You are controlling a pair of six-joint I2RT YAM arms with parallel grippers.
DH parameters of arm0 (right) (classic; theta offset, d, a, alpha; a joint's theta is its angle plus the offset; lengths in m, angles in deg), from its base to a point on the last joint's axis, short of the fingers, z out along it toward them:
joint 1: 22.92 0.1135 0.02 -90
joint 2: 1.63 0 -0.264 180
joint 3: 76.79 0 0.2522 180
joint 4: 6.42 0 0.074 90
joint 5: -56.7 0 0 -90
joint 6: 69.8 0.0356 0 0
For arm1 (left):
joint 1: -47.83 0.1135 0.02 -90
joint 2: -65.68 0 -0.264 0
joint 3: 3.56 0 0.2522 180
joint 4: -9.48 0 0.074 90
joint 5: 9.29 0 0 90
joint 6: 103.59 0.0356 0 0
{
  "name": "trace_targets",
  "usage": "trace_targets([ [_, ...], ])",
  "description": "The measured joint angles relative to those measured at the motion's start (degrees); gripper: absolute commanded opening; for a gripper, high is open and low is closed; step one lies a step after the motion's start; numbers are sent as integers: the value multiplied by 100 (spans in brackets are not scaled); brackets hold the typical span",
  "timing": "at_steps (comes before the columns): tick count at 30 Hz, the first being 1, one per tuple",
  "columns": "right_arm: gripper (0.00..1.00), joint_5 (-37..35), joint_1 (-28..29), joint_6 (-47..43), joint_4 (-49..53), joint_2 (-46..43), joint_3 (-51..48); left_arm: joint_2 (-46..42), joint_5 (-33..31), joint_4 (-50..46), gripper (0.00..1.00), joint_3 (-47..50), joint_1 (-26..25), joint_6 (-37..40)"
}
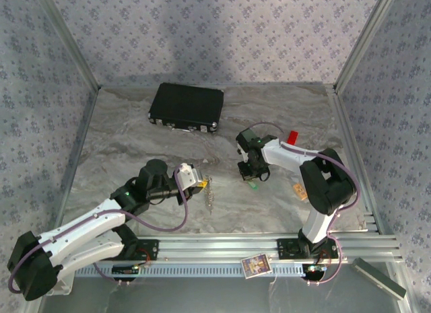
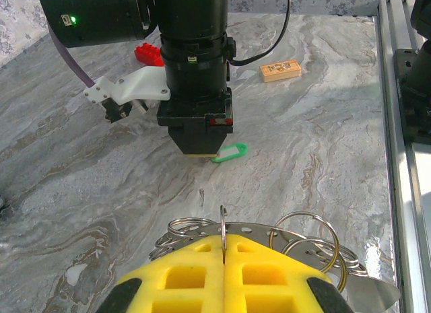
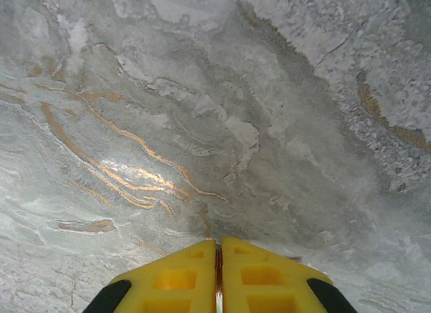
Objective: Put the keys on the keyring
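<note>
- Bottom centre of the left wrist view: left gripper (image 2: 223,249), yellow ribbed pads clamped flat together on the keyring (image 2: 223,222). It is a thin silver wire ring standing on edge in the seam, with more silver rings fanned out either side.
- Top view: same left gripper (image 1: 202,184) at lower centre of frame, with the keyring (image 1: 211,195) hanging just off its tip above the marbled grey table (image 1: 135,145).
- Green plastic-tagged key (image 2: 229,153) flat on the table, mid-frame, straight ahead of the left pads and well apart from them. Long axis runs roughly left-right, right end tilted slightly up-frame.
- Right gripper (image 2: 201,150) points down, tip touching or just beside the tag's left end. Right arm is clearly nearer.
- Top view: tag (image 1: 253,187) just below the right gripper (image 1: 254,176), right of centre.
- Right wrist view: right gripper (image 3: 217,259), pads almost together with a hairline slit, nothing seen gripped.
- Next move likely hinges on the right fingers getting onto the tag.
</note>
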Motion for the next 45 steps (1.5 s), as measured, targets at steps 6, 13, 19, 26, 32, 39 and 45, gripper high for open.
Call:
trace_targets([
  [6, 13, 2, -2, 0, 15, 0, 0, 0, 0, 0, 0, 0, 0, 0],
  [13, 13, 2, -4, -2, 17, 2, 0, 0, 0, -2, 0, 0, 0, 0],
  [19, 12, 4, -4, -20, 31, 35, 0, 0, 2, -2, 0, 0, 0, 2],
  [26, 7, 9, -13, -39, 46, 59, 0, 0, 2, -2, 0, 0, 0, 4],
  [32, 5, 26, -22, -42, 55, 59, 9, 0, 2, -2, 0, 0, 0, 17],
  [39, 11, 24, -22, -42, 81, 59, 11, 0, 2, 0, 0, 0, 0, 17],
  [45, 11, 24, -22, -44, 107, 59, 11, 0, 2, -2, 0, 0, 0, 17],
])
